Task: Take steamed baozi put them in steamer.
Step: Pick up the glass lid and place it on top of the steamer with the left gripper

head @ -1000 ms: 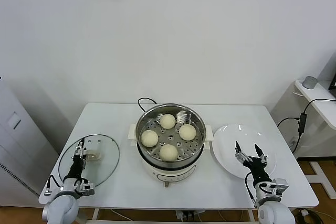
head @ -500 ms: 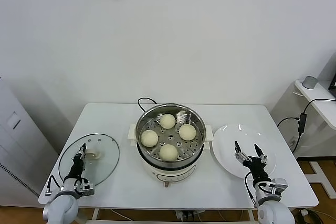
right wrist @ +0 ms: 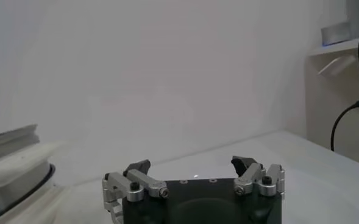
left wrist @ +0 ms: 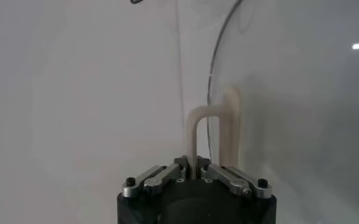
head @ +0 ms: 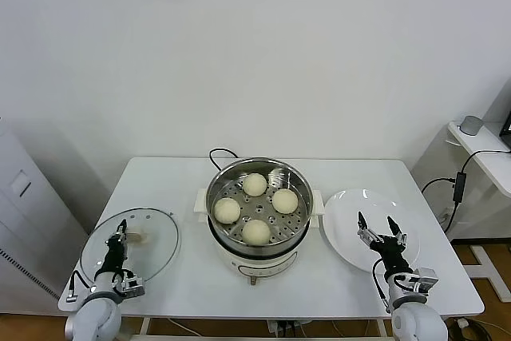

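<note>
Several cream-white steamed baozi lie on the perforated tray inside the steamer (head: 259, 160), one at the back (head: 255, 184) and one at the front (head: 256, 231). My left gripper (head: 120, 231) is at the table's left, shut on the white handle (left wrist: 194, 128) of the round glass lid (head: 152, 237); in the left wrist view the left gripper (left wrist: 192, 167) pinches one leg of that handle. Over the near side of the white plate (head: 351, 213), my right gripper (head: 374, 220) stands open and holds nothing; the right wrist view shows the right gripper (right wrist: 192, 164) with its jaws wide apart.
A black cable (head: 219, 154) runs from behind the steamer. A side shelf (head: 479, 145) with a grey object stands at the far right, past the table edge. The table's front edge lies close to both grippers.
My left gripper has shut on the lid's handle, and the lid has shifted slightly to the left. The right gripper has stayed open over the plate.
</note>
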{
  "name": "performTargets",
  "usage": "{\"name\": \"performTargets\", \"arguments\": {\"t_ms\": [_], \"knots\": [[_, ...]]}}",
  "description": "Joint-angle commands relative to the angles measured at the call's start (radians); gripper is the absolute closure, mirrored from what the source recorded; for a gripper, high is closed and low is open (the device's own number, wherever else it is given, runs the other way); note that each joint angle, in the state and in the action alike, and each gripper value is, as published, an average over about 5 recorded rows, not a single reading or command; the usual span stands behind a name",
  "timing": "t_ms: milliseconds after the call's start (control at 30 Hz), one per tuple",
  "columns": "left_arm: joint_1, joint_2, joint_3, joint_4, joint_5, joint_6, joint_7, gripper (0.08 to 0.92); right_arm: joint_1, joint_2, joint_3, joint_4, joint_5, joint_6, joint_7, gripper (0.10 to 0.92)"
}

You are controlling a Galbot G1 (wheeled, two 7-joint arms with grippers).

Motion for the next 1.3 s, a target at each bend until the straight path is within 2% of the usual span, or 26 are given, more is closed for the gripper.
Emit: {"name": "performTargets", "arguments": {"t_ms": [33, 133, 200, 433, 567, 733, 1033, 1300], "knots": [[0.106, -0.023, 0.049, -0.382, -0.039, 0.446, 0.137, 0.871, 0.001, 0.000, 0.000, 0.003, 0.004, -0.001, 0.000, 0.203], [0.106, -0.032, 0.104, -0.447, 0.020, 0.591, 0.151, 0.871, 0.001, 0.000, 0.000, 0.004, 0.007, -0.002, 0.000, 0.203], [0.099, -0.047, 0.136, -0.481, 0.101, 0.638, 0.188, 0.871, 0.000, -0.001, 0.000, 0.006, 0.009, -0.002, 0.000, 0.203], [0.012, -0.145, 0.213, -0.546, 0.359, 0.639, 0.401, 0.871, -0.001, -0.001, -0.001, 0.005, 0.013, -0.004, 0.000, 0.203], [-0.048, -0.188, 0.248, -0.549, 0.425, 0.639, 0.470, 0.871, -0.003, -0.003, 0.001, 0.010, 0.014, -0.007, 0.001, 0.203], [-0.077, -0.218, 0.304, -0.571, 0.443, 0.639, 0.509, 0.871, -0.010, -0.008, 0.009, 0.011, 0.014, -0.009, 0.001, 0.203], [-0.193, -0.357, 0.443, -0.509, 0.509, 0.639, 0.530, 0.871, -0.023, 0.001, 0.034, 0.016, 0.005, -0.018, 0.001, 0.203], [-0.299, -0.366, 0.629, -0.379, 0.486, 0.639, 0.516, 0.871, -0.036, 0.022, 0.070, 0.019, -0.012, -0.028, 0.000, 0.203]]}}
